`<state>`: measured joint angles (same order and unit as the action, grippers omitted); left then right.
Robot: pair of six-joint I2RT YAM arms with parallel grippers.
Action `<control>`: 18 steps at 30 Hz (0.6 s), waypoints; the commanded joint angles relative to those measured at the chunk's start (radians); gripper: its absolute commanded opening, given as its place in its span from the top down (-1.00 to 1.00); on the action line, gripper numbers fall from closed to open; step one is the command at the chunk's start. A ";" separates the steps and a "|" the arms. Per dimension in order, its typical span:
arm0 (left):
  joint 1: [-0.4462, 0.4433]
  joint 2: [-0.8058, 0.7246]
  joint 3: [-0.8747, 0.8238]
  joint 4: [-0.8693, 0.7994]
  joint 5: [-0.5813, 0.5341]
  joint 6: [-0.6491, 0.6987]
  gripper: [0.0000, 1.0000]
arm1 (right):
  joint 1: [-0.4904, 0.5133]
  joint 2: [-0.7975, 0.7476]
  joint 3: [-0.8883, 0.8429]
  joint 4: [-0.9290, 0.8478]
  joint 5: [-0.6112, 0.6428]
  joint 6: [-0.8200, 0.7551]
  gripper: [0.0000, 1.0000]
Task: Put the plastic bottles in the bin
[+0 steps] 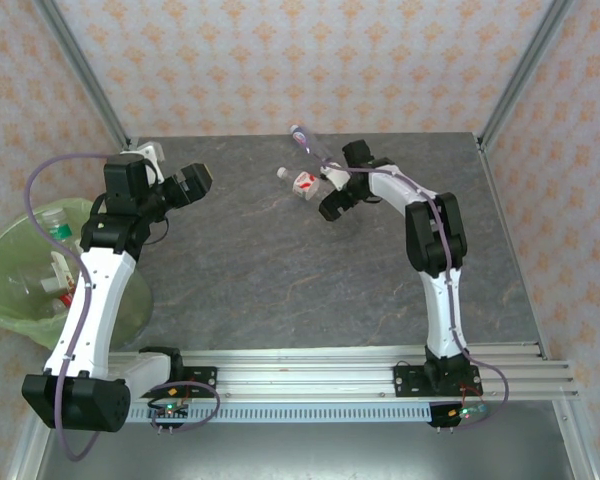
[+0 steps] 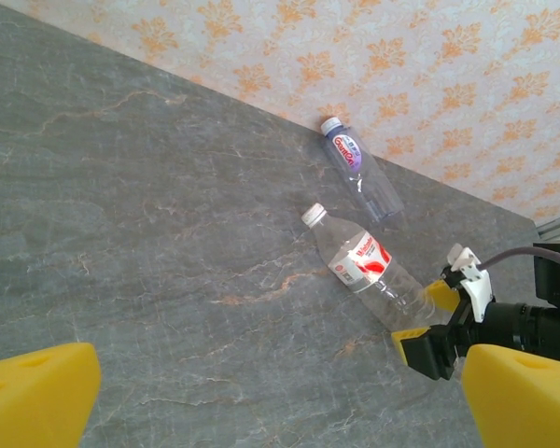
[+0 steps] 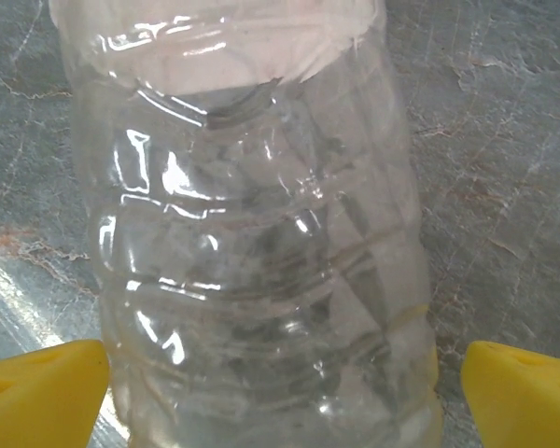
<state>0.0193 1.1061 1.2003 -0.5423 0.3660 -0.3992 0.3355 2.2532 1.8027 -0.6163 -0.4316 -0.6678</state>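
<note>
Fingertips (image 3: 47, 392) of the right gripper (image 3: 282, 392) straddle the base end of the red-and-white-labelled bottle (image 3: 252, 252) — jaws open, one pad at the plastic's edge and a sliver of table showing beside the other, so nothing is clamped. This bottle lies on its side on the grey stone-look table (image 1: 280, 270), its white cap pointing left, away from the gripper. Just beyond it, close to the far edge and the wallpapered wall (image 1: 280, 60), a purple-labelled bottle (image 1: 306, 141) also lies on its side, apart from the first. Bare tabletop spreads between the two arms and back to the aluminium rail (image 1: 330, 365) at the near edge. The right arm rises from its base, elbow high, forearm bent leftward and down to the bottle. The left gripper (image 1: 196, 180) hangs with jaws wide and empty near the table's left edge, aimed across at both bottles. Its arm leans beside the bin (image 1: 0, 270), which stands off the table's left side — several bottles (image 1: 55, 225) lie inside.
</note>
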 commanded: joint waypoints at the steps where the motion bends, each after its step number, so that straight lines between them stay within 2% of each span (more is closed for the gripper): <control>1: -0.006 -0.013 -0.020 0.037 -0.009 0.009 -1.00 | 0.013 0.041 0.067 -0.097 0.001 -0.060 -0.84; 5: -0.007 -0.003 -0.017 0.040 -0.008 0.004 -1.00 | 0.028 0.072 0.104 -0.128 0.031 -0.082 -0.64; 11: -0.006 0.007 -0.022 0.046 0.000 0.000 -1.00 | 0.034 0.043 0.082 -0.079 0.048 -0.051 -0.29; 18: -0.007 0.009 -0.040 0.090 0.075 -0.007 -1.00 | 0.043 -0.071 -0.039 0.017 0.047 -0.004 -0.11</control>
<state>0.0193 1.1172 1.1759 -0.5072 0.3904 -0.4007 0.3710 2.2700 1.8099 -0.6327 -0.4061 -0.7006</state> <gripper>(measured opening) 0.998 0.576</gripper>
